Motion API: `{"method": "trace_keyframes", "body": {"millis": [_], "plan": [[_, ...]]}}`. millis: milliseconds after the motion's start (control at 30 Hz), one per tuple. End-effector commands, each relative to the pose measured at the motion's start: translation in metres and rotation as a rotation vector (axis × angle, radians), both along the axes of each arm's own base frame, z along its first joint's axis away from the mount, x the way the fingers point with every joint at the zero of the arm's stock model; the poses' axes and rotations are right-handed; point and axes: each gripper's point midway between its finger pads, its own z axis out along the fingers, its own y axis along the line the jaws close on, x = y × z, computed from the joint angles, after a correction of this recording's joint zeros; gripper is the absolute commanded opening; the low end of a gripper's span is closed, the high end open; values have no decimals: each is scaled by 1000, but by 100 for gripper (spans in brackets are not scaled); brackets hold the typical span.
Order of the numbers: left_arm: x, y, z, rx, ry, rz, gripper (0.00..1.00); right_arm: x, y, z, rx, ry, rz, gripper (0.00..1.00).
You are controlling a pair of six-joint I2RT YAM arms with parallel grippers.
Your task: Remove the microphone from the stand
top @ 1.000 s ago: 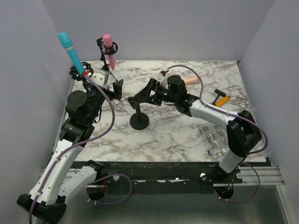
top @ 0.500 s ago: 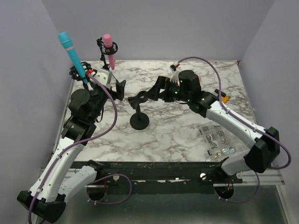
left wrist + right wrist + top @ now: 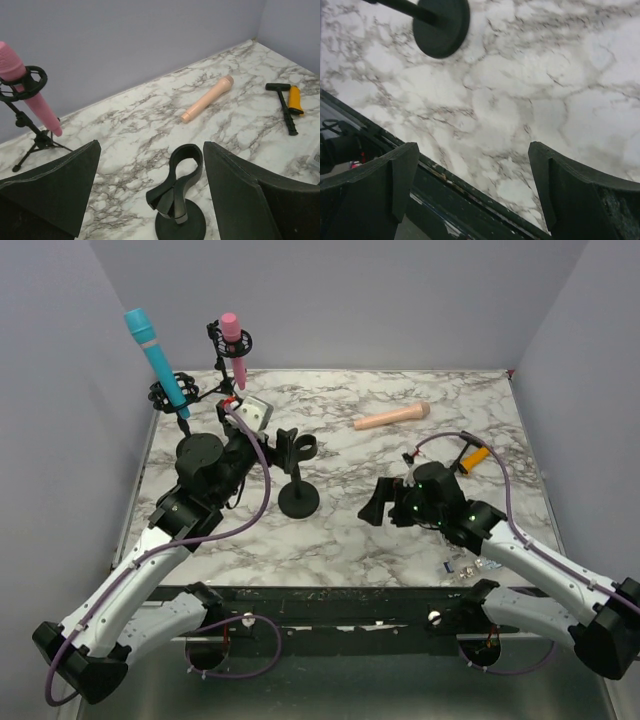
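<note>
A peach microphone [image 3: 392, 417] lies flat on the marble table at the back, apart from any stand; it also shows in the left wrist view [image 3: 206, 98]. The black round-based stand [image 3: 298, 500] is at the centre, and its clip [image 3: 184, 170] is empty. My left gripper [image 3: 290, 448] is open, its fingers [image 3: 55, 190] spread just short of the clip without touching it. My right gripper [image 3: 378, 505] is open and empty, low over the table's front right. It sees the stand's base [image 3: 441, 25].
A cyan microphone [image 3: 155, 358] and a pink microphone [image 3: 233, 345] sit in tripod stands at the back left. An orange-handled tool [image 3: 473, 455] lies at the right. A bag of small parts [image 3: 465, 560] is near the front edge [image 3: 470, 192].
My right gripper has left the stand and pulled back to the front right, uncovering the peach microphone on the table. My left gripper has swung right towards the stand's clip.
</note>
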Motion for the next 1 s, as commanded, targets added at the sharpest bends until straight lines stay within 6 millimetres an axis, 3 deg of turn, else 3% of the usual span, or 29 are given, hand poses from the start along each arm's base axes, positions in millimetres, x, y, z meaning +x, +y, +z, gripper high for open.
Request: {"method": "trace_keyframes", "body": {"millis": [0,167,300,467,567,967], "plan": [[-13,-7,-17,-154,165,-2,86,-11,-25,-4,-20,-46,-62,100],[-46,-1,-65,-353,321,-13,88,-6,-38,9,-15,-158,-95,100],[-64,-8,-92,-383,373,-89,90,-4,-31,12,10,-187,-62,100],[-67,-22,-144,-358,489,-127,89,-6,-20,6,16,-156,-13,100],[-60,-30,-151,-356,467,-149,99,-6,-19,4,24,-160,-11,100],[-19,-17,-144,-150,414,2,99,-14,-31,11,42,-184,-40,100]]}}
